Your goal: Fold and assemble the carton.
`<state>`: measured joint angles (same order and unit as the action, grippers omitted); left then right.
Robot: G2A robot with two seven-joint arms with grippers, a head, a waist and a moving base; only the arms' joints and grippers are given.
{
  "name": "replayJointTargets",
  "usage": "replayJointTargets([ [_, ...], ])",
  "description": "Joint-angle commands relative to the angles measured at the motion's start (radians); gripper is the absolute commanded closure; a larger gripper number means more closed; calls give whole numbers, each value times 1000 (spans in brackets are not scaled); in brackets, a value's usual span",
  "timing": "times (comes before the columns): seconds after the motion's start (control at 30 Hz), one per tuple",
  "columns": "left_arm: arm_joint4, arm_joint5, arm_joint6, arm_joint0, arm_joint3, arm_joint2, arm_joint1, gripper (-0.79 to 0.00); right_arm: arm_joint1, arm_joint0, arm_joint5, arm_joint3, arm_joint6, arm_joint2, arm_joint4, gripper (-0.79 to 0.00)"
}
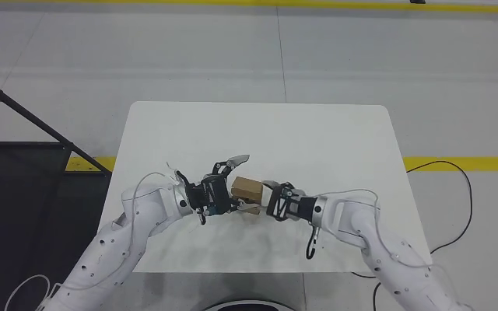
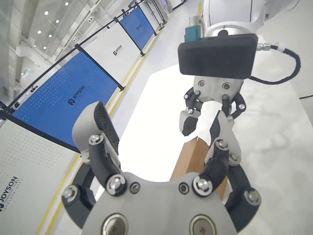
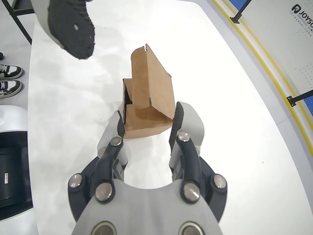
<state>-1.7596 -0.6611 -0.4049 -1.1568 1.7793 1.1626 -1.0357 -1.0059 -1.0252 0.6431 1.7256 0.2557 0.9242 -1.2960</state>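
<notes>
1. Top: places the carton (image 1: 247, 188) toward the table's (image 1: 311, 132) six o'clock edge.
2. Left wrist: holds the left gripper (image 2: 159, 113) spread wide, with the carton just beside one finger (image 2: 221, 147).
3. Right wrist: opens the right gripper at the carton's base; walls up, lid flap standing unfolded, so closing likely remains.

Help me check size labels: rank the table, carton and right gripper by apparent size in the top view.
Largest: table.
Then carton and right gripper, which look about alike; the gripper is right at the carton's end and their outlines merge, so I won't rank those two.
</notes>
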Motion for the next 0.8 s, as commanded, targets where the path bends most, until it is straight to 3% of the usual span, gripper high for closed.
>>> replayJointTargets([
  [0.0, 0, 0, 0, 0, 0, 0, 0, -785, -2, 0, -10, 3, 1, 2, -1, -696],
  [0.17, 0, 0, 0, 0, 0, 0, 0, -785, -10, 4, -57, -2, -25, 10, 15, -690],
  [0.3, 0, 0, 0, 0, 0, 0, 0, -785, -12, -3, -98, -25, -58, 40, 48, -770],
  [0.43, 0, 0, 0, 0, 0, 0, 0, -785, -12, -19, -118, -38, -91, 77, 85, -785],
  [0.7, 0, 0, 0, 0, 0, 0, 0, -785, -9, -45, -16, -52, -174, 119, 169, -785],
  [0.77, 0, 0, 0, 0, 0, 0, 0, -785, -11, -39, -31, -63, -181, 125, 177, -785],
])
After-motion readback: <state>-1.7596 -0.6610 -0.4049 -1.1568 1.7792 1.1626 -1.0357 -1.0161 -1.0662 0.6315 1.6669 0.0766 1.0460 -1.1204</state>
